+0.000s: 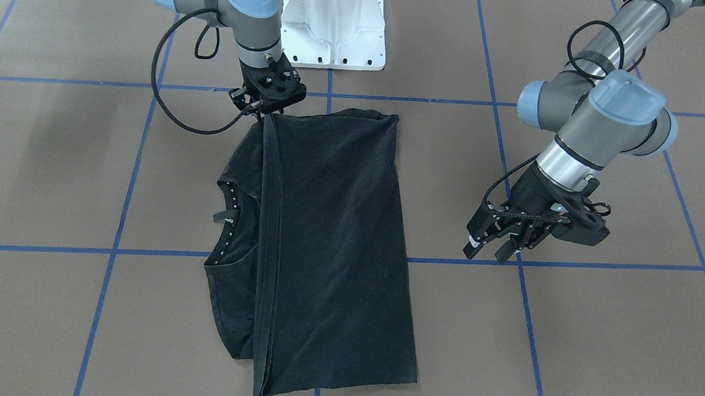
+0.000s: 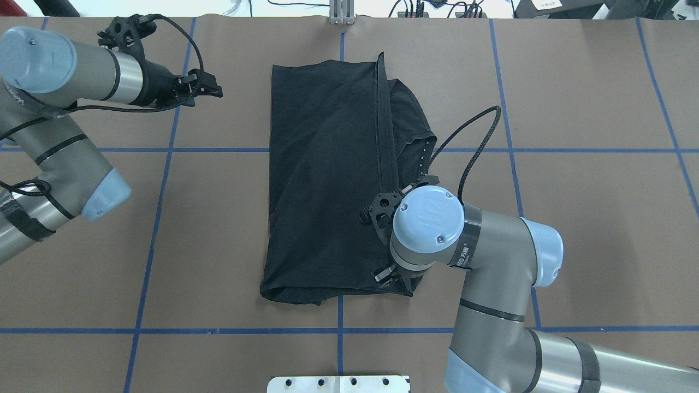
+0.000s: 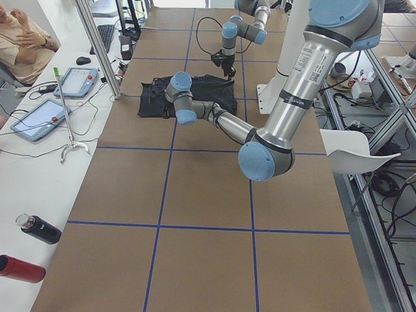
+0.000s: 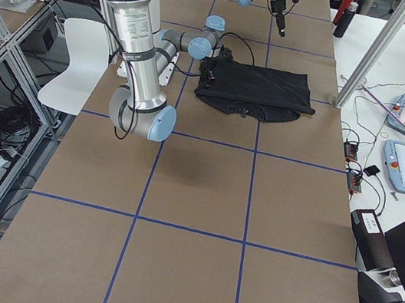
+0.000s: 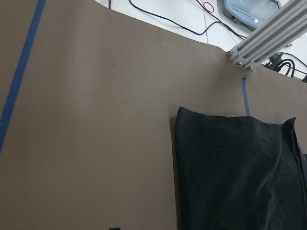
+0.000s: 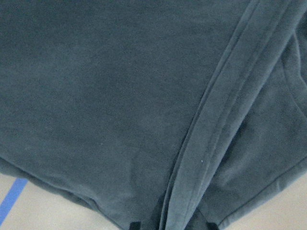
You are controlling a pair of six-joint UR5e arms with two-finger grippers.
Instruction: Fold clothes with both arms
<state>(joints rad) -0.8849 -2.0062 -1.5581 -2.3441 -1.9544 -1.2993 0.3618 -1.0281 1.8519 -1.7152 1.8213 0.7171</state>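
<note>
Front-facing view: the black short-sleeved T-shirt (image 1: 338,234) lies flat in the middle of the brown paper-covered table (image 1: 595,335). One side is already laid over the body, so the stitched hem band (image 1: 268,248) runs as a long straight line down it. The white-dotted collar (image 1: 227,215) peeks out beside that line, and no print shows. The black two-finger right gripper (image 1: 264,112) sits at the robot-side end of the hem line, jaws about half open, with cloth lying flat below them. I judge it is open over the hem corner, not yet gripping it. The black two-finger left gripper (image 1: 489,246) hangs on the shirt's other side, clear of the cloth, fingers spread wide and holding nothing — out of the way of the fold, I'd say. Overhead view: the right wrist hides its own fingers at the shirt's near edge; the left gripper is apart from the far corner. Side views: too small to judge either pincer; the shirt is a dark oblong between the arms. Left wrist view: bare table and one shirt corner only. Right wrist view: the hem band passes between two dark fingertips at the bottom edge, with a gap on either side — not pinched yet. The next fold probably wants both grippers on the cloth.
</note>
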